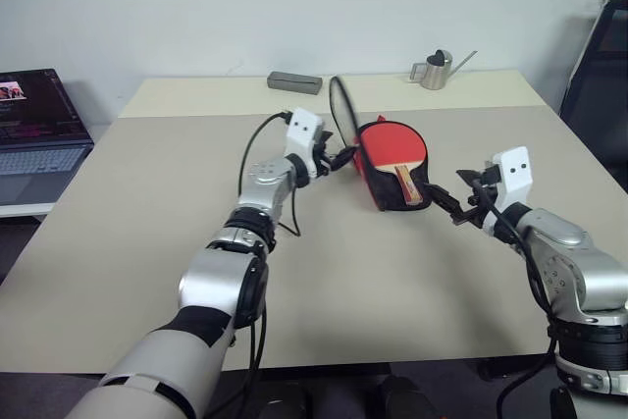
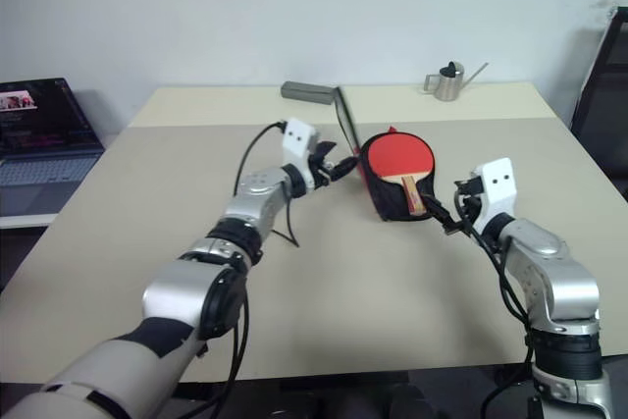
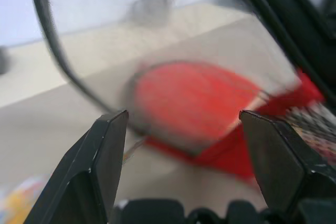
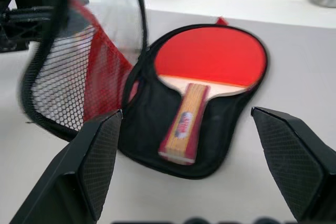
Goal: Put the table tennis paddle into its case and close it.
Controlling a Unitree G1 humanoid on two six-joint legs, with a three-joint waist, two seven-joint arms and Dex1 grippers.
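The case (image 1: 391, 196) lies open in the middle of the table, black lining up. The table tennis paddle (image 1: 393, 143) rests inside it, red blade away from me, wooden handle (image 4: 184, 124) toward me. The case's lid (image 1: 340, 110) stands nearly upright on the left side, and its red face with the black mesh pocket (image 4: 58, 87) shows in the right wrist view. My left gripper (image 1: 342, 158) is open right beside the lid's lower edge, with nothing between its fingers (image 3: 107, 145). My right gripper (image 1: 450, 198) is open a little to the right of the handle end, touching nothing.
A grey rectangular box (image 1: 294, 81) and a small metal watering can (image 1: 432, 70) stand at the table's far edge. A laptop (image 1: 34, 134) sits on a side surface to the left. A dark chair (image 1: 603, 76) stands at the right.
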